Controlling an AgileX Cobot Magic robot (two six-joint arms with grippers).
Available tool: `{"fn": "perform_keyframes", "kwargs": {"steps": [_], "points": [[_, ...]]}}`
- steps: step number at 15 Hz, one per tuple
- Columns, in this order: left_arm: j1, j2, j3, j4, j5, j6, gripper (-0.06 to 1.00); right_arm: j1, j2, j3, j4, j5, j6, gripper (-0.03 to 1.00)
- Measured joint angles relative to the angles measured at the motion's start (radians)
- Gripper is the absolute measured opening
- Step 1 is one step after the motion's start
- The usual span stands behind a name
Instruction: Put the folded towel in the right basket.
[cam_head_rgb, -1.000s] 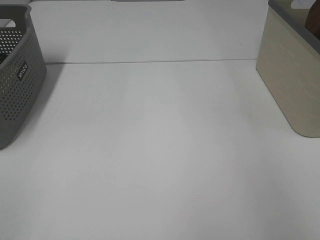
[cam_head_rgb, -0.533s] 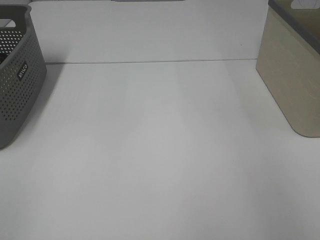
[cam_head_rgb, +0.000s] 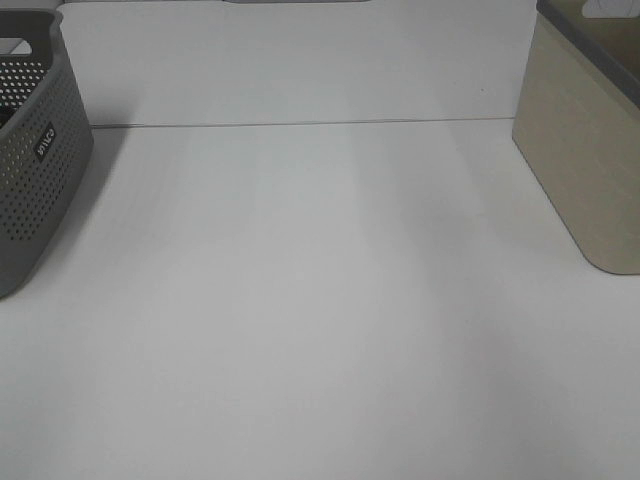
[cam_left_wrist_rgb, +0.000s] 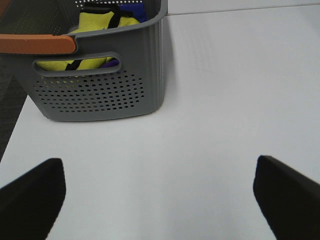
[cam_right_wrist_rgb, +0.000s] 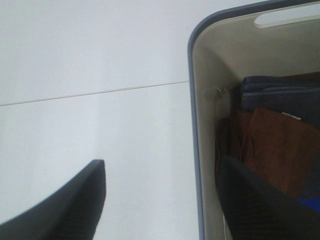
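The right basket (cam_head_rgb: 580, 150) is beige with a grey rim and stands at the table's right edge. The right wrist view looks into it past its rim (cam_right_wrist_rgb: 192, 100). A brown folded towel (cam_right_wrist_rgb: 275, 145) lies inside, next to dark blue folded cloth (cam_right_wrist_rgb: 280, 92). My right gripper (cam_right_wrist_rgb: 160, 172) is open and empty; one finger is over the table and the other over the basket's inside. My left gripper (cam_left_wrist_rgb: 160, 200) is open and empty above the table, in front of the grey basket (cam_left_wrist_rgb: 100, 90). Neither gripper shows in the exterior high view.
The grey perforated basket (cam_head_rgb: 35, 170) stands at the table's left edge and holds yellow (cam_left_wrist_rgb: 97, 22) and blue items, with an orange strip (cam_left_wrist_rgb: 35, 44) by its rim. A seam (cam_head_rgb: 300, 124) crosses the white table at the back.
A dark brown shape that showed over the right basket at the top right one second ago has gone from the exterior high view. Nothing else has moved.
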Motion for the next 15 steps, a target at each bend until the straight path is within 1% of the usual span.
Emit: {"fn": "perform_keyframes", "kwargs": {"steps": [2, 3, 4, 6, 11, 12, 13, 15], "points": [[0.000, 0.000, 0.000, 0.000, 0.000, 0.000, 0.97, 0.019, -0.113, 0.123, -0.045, 0.000, -0.001, 0.62], [0.000, 0.000, 0.000, 0.000, 0.000, 0.000, 0.97, 0.019, -0.222, 0.256, -0.093, 0.000, -0.001, 0.62], [0.000, 0.000, 0.000, 0.000, 0.000, 0.000, 0.97, 0.018, -0.289, 0.352, -0.133, 0.000, -0.001, 0.62], [0.000, 0.000, 0.000, 0.000, 0.000, 0.000, 0.97, 0.018, -0.430, 0.584, -0.176, -0.001, -0.001, 0.62], [0.000, 0.000, 0.000, 0.000, 0.000, 0.000, 0.97, 0.018, -0.756, 1.135, -0.176, -0.002, -0.001, 0.62], [0.000, 0.000, 0.000, 0.000, 0.000, 0.000, 0.97, 0.018, -0.816, 1.229, -0.176, -0.002, -0.001, 0.62], [0.000, 0.000, 0.000, 0.000, 0.000, 0.000, 0.97, 0.018, -0.844, 1.279, -0.176, -0.002, -0.001, 0.62], [0.000, 0.000, 0.000, 0.000, 0.000, 0.000, 0.97, 0.018, -0.991, 1.445, -0.176, -0.002, -0.001, 0.62]]}}
